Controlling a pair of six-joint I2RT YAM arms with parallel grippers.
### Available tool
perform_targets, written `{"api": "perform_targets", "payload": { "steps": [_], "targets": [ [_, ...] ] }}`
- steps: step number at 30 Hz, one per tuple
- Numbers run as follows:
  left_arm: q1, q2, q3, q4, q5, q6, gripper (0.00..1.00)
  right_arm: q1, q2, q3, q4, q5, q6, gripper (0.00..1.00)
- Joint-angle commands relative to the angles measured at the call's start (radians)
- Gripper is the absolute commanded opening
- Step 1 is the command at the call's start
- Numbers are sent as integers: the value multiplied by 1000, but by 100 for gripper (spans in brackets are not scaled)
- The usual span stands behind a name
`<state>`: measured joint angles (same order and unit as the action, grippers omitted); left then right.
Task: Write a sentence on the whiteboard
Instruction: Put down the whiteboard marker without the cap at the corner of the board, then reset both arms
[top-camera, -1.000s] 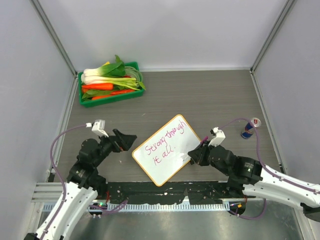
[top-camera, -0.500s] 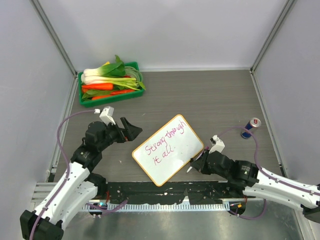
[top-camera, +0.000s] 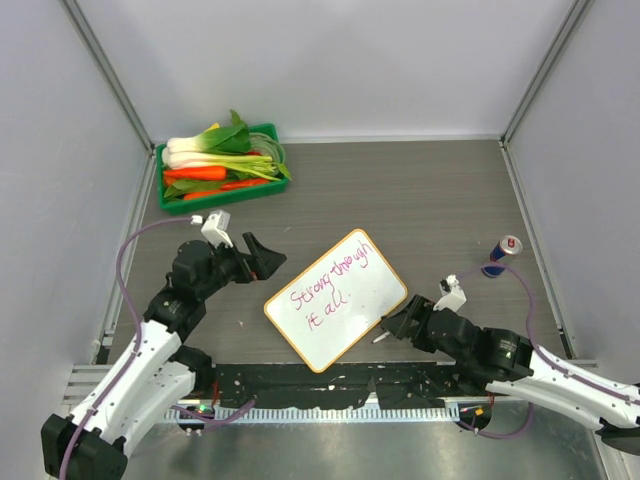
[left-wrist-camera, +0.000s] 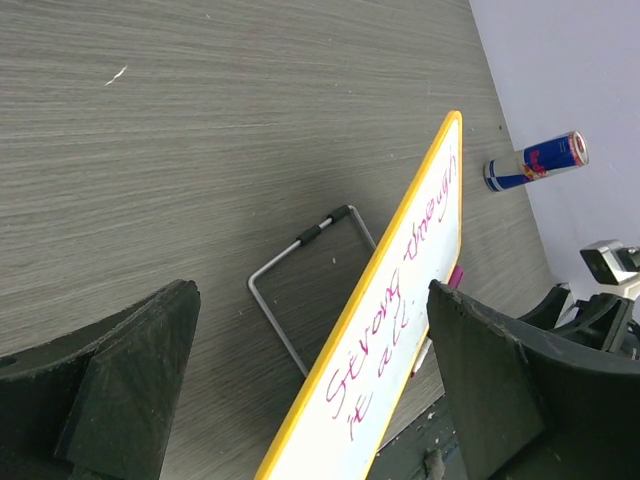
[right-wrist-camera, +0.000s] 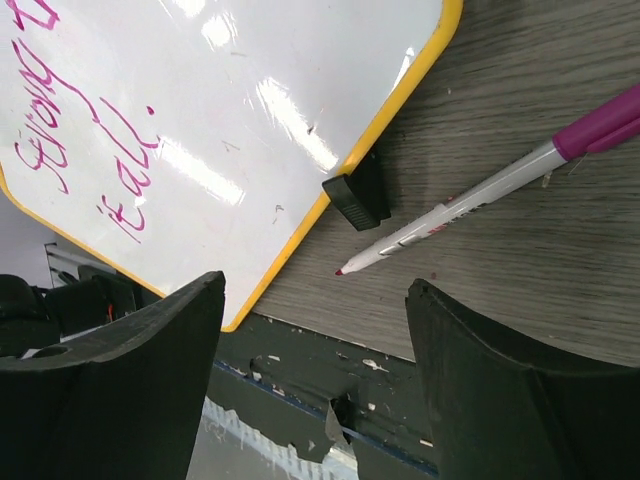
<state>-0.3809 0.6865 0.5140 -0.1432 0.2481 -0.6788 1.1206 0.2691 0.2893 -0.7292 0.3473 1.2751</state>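
now that my right gripper (right-wrist-camera: 315, 290) has spread its jaws wide and dropped the marker (right-wrist-camera: 480, 200) onto the table (right-wrist-camera: 560, 300) just beside the propped whiteboard (right-wrist-camera: 250, 120), i judge the sentence (top-camera: 330, 290) finished, my left gripper (left-wrist-camera: 312, 290) gaping empty too.

The whiteboard (top-camera: 347, 326) carries the sentence (top-camera: 331, 283) in pink marker, on 2 lines: "Strong through" and "it all."
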Motion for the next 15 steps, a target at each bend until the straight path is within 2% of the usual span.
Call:
{"api": "perform_targets", "payload": {
  "steps": [1,8,15],
  "targets": [
    [5,24,35,63,19,9,100,-4,-41,48,-45,94,21,80],
    [4,41,47,62,13,-10,100,-4,61,134,-33,153,-66,82],
    [5,96,148,-119,-119,-47,100,-4,235,254,51,182,-250,80]
  ]
}}
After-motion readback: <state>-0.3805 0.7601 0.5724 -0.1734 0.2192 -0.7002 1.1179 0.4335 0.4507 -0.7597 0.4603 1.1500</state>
